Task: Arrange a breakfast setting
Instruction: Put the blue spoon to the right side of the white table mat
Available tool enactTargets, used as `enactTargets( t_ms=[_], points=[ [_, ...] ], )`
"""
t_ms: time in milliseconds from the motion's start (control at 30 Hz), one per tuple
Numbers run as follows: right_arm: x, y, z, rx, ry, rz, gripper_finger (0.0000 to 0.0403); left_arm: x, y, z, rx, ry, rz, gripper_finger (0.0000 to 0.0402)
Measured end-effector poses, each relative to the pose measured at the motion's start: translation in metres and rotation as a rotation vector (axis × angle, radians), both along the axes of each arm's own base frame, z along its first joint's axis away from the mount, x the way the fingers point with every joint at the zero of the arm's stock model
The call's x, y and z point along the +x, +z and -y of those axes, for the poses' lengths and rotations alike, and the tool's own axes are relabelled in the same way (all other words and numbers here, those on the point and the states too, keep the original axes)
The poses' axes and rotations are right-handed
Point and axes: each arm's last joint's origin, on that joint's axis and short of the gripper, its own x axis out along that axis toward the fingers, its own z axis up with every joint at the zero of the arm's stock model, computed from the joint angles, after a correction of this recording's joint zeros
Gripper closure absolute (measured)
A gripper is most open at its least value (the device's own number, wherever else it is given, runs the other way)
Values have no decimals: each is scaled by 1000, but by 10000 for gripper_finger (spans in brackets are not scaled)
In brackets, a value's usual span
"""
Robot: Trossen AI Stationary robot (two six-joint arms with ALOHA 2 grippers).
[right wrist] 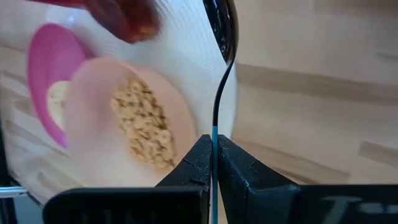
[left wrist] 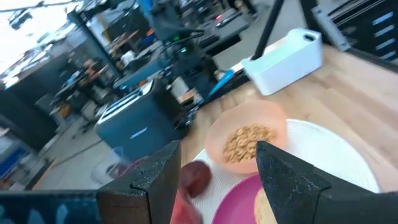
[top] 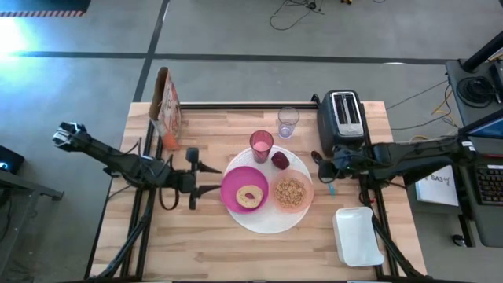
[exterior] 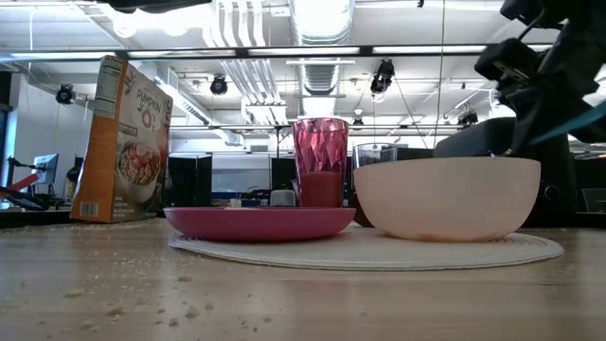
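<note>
We see the large white plate (top: 267,220) sitting near the middle of the desk (top: 212,251), a little toward the front edge. On it, the magenta plate (top: 236,187) carries the bagel (top: 251,196), and the peach-orange bowl (top: 291,192) beside it holds cereal rings. The dark red fruit (top: 280,160) rests at the white plate's far rim, with the pink cup (top: 261,145) just beside it on the plate, and a clear glass (top: 288,122) farther back.

Our right pincer (top: 328,174) hovers just off the bowl's right side, and it's clenched on a thin spoon (right wrist: 214,118): a dark bowl end with a blue handle pinched between the fingers (right wrist: 193,163). The spoon's tip hangs over the edge of the white plate.

Our left pincer (top: 192,179) sits just left of the magenta plate, fingers (left wrist: 289,177) spread apart, released, grasping nothing.

Toward the back edge stand a cereal box (top: 167,106) at the left and a dark toaster (top: 343,118) at the right. A white container (top: 357,234) lies near the front right corner. Crumbs dot the wood in the low view.
</note>
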Motion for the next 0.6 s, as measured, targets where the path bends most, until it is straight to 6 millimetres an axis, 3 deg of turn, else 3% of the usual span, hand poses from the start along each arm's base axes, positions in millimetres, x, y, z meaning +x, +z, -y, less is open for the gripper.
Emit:
enactTargets(
  t_ms=[267, 600],
  points=[
    [2, -21, -12, 64, -22, 32, 394, -1, -3, 0, -20, 15, -4, 210],
    [2, -38, -22, -12, -91, 12, 394, -1, -5, 0, -29, 16, -10, 210]
  ],
)
